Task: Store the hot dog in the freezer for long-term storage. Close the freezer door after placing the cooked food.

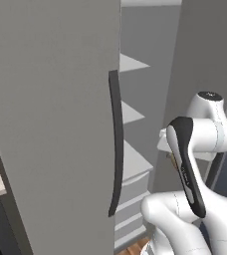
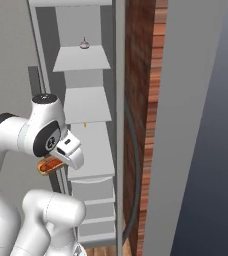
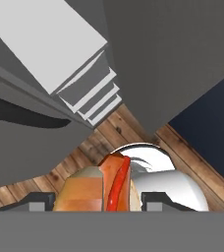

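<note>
The hot dog (image 3: 97, 189), a tan-orange bun with a red sausage, sits between the two dark fingertips of my gripper (image 3: 98, 201), which is shut on it. From the right base view the hot dog (image 2: 46, 167) hangs under the white hand, and my gripper (image 2: 53, 161) is just in front of the freezer (image 2: 88, 105), level with its lower white shelves. The freezer's inside stands open to view. The freezer door (image 2: 186, 125) is swung wide open on the right.
The left grey door (image 1: 51, 124) is shut, and its dark bar handle (image 1: 115, 144) is beside the opening. A small pale item with a dark top (image 2: 84, 44) sits on an upper shelf. White drawers (image 2: 93, 210) are stacked below, above the wooden floor (image 3: 109, 133).
</note>
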You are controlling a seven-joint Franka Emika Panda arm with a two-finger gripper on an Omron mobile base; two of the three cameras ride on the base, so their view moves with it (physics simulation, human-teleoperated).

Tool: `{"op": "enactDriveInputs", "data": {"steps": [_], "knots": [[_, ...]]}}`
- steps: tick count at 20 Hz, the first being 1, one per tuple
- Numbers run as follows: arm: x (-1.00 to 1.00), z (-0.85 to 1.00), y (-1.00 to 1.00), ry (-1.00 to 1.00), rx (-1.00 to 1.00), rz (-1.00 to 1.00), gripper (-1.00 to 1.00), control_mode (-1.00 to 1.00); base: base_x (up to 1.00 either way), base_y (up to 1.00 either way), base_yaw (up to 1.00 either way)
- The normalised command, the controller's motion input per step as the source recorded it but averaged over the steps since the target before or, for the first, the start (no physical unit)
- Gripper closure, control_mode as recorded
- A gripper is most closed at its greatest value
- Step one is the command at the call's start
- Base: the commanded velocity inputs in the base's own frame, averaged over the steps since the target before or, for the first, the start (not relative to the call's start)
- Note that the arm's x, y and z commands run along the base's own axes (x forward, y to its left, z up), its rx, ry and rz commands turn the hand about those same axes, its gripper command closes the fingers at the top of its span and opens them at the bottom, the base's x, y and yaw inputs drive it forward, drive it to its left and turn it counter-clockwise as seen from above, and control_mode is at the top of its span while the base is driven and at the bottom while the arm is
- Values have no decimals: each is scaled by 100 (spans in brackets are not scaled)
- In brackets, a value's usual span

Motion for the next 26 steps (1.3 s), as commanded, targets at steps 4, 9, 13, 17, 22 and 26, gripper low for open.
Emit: {"op": "enactDriveInputs", "data": {"steps": [4, 9, 13, 17, 22, 26], "knots": [[0, 0, 0, 0, 0, 0, 100, 100, 45, 0, -3], [0, 0, 0, 0, 0, 0, 100, 100, 38, 1, 0], [0, 0, 0, 0, 0, 0, 100, 100, 46, 21, 0], [0, 0, 0, 0, 0, 0, 100, 100, 52, 18, 0], [0, 0, 0, 0, 0, 0, 100, 100, 54, 14, 0], [0, 0, 0, 0, 0, 0, 100, 100, 43, 37, 0]]}}
